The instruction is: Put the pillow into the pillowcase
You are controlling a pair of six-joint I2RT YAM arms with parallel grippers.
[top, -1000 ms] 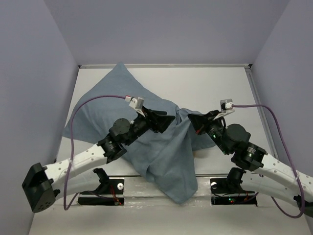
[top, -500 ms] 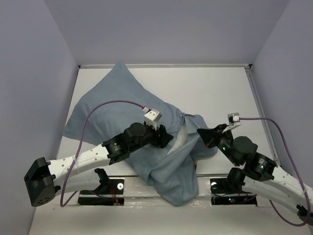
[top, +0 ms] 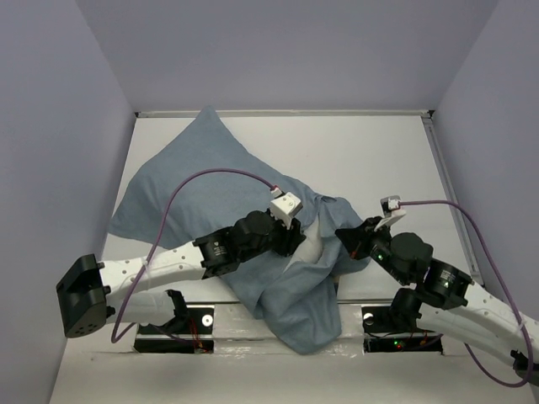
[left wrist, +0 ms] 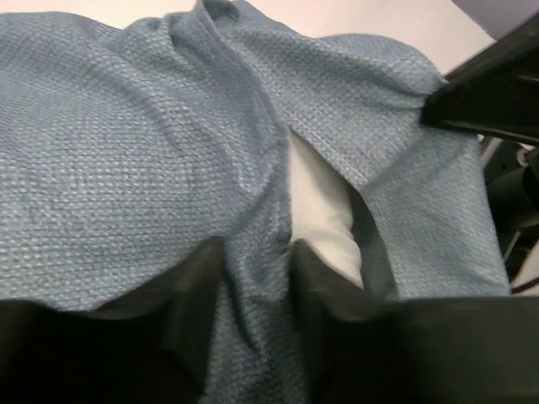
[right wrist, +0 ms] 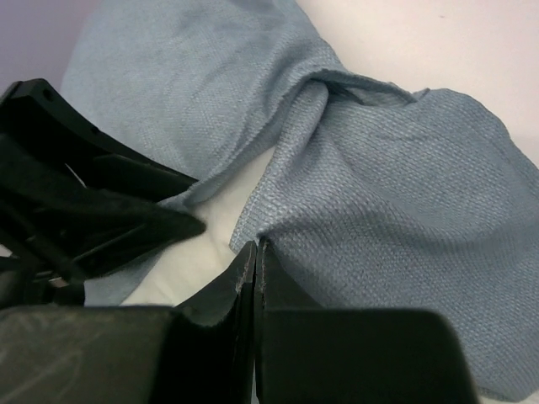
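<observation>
Peeking pillow: plain white stuffed pillow (left wrist: 324,210), only a sliver showing in the cloth's slit, just beside the left gripper (left wrist: 253,278) and near the right gripper (right wrist: 255,252).
Pillowcase: dusty blue-grey woven cloth pillowcase (top: 194,189) covers the rest, spreading away beyond the left gripper.
Left grip: jaws narrowly apart, a pillowcase fold pinched between.
Right grip: fingers pressed together on the pillowcase's edge.
Surface: white tabletop (top: 370,151) beyond both.

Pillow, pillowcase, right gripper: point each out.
pillow (left wrist: 324,215), left wrist view, white patch showing in the opening.
pillowcase (top: 185,151), top external view, filled far part.
right gripper (right wrist: 255,248), right wrist view, closed fingertips at cloth edge.
</observation>
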